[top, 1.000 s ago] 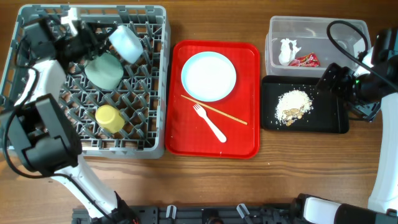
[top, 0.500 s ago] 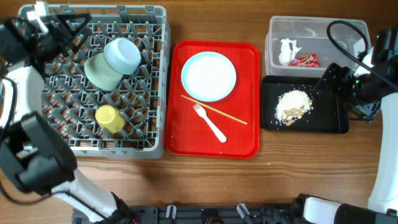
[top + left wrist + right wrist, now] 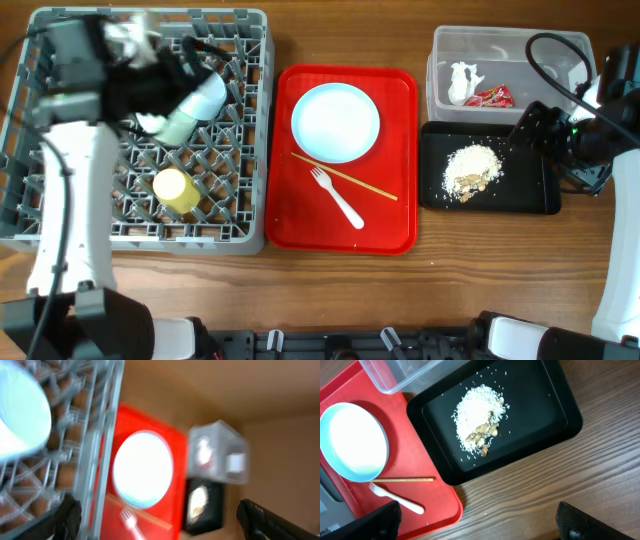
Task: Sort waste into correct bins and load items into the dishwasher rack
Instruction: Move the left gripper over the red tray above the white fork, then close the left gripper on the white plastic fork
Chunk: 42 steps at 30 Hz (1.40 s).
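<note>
Bare wood along the bottom of the frame leaves open passage. The left arm sprawls over the upper left of the rack; the right arm crowds the black tray's right end. The red tray's lower strip lies free.

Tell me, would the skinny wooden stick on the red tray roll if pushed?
Probably: the chopstick looks thin and light, so a nudge should slide or roll it. Lying flat on the smooth red tray, it may be fiddly to pinch. The fork lies right beside it and might shift too.
</note>
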Each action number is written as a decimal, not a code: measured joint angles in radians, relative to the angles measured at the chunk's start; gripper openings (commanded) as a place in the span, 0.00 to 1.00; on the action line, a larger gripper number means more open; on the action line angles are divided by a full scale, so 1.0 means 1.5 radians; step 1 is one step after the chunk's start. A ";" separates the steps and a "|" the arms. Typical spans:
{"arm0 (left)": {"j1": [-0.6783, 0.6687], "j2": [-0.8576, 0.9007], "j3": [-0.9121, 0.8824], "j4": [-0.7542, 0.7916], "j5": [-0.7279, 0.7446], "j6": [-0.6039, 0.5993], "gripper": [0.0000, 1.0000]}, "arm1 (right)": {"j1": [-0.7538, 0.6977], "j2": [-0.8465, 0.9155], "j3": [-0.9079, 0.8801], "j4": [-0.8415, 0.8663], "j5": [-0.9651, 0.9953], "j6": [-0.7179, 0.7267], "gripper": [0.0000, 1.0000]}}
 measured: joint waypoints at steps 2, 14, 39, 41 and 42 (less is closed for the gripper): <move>-0.062 -0.001 -0.001 -0.046 -0.059 0.008 1.00 | 0.000 0.000 0.000 0.000 0.000 0.000 1.00; -0.306 -0.001 -0.001 -0.123 -0.183 -0.040 1.00 | 0.000 0.000 0.000 0.000 0.000 0.000 1.00; -0.487 0.288 -0.002 -0.135 -0.426 -0.375 1.00 | 0.000 0.000 0.000 0.000 0.000 -0.012 1.00; -0.487 0.303 -0.002 -0.133 -0.427 -0.376 1.00 | 0.000 0.000 0.000 0.000 0.000 -0.012 1.00; -0.487 0.310 -0.002 -0.133 -0.429 -0.377 1.00 | 0.000 0.000 0.000 0.000 0.000 -0.012 1.00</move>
